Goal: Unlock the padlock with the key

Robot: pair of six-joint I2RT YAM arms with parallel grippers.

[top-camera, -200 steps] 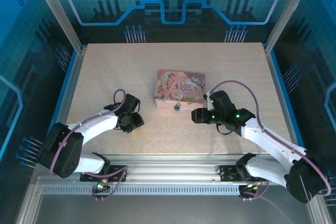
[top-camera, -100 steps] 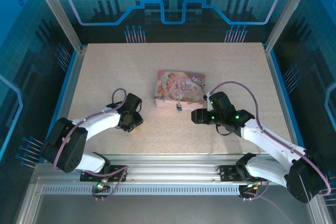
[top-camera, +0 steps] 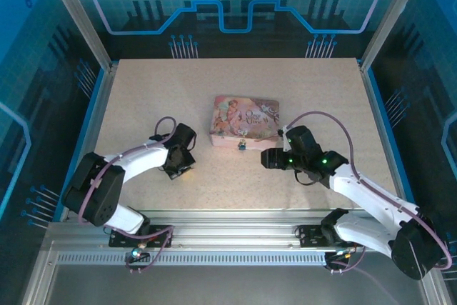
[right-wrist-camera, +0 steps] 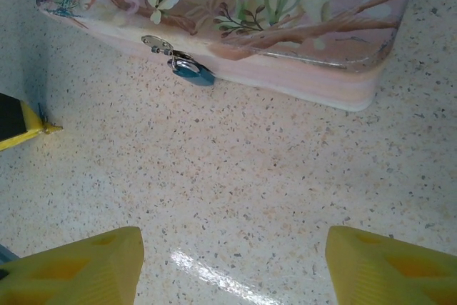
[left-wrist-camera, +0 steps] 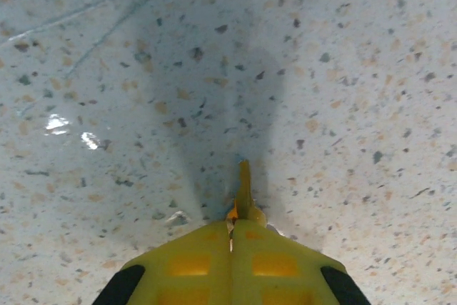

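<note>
The key (left-wrist-camera: pixel 244 191), a thin gold sliver, sticks out from between the yellow fingertips of my left gripper (left-wrist-camera: pixel 230 230), which is shut on it just above the speckled table. From above, that gripper (top-camera: pixel 182 169) sits left of the pink box (top-camera: pixel 246 119). The padlock (right-wrist-camera: pixel 193 71), small and bluish, hangs from the box's front clasp; it is a small dot (top-camera: pixel 242 146) from above. My right gripper (right-wrist-camera: pixel 232 269) is open, low over the table in front of the padlock, nothing between its fingers. The right wrist view catches the left fingertip (right-wrist-camera: pixel 21 130) at its left edge.
The pink cartoon-print box (right-wrist-camera: pixel 285 26) lies flat at the table's middle. Bare speckled tabletop (top-camera: pixel 235 80) stretches behind it and between the two arms. Metal frame posts and blue panels wall in the sides and back.
My left gripper's jaws have closed onto the key, and the left arm has shifted slightly right toward the box. The right arm has stayed put.
</note>
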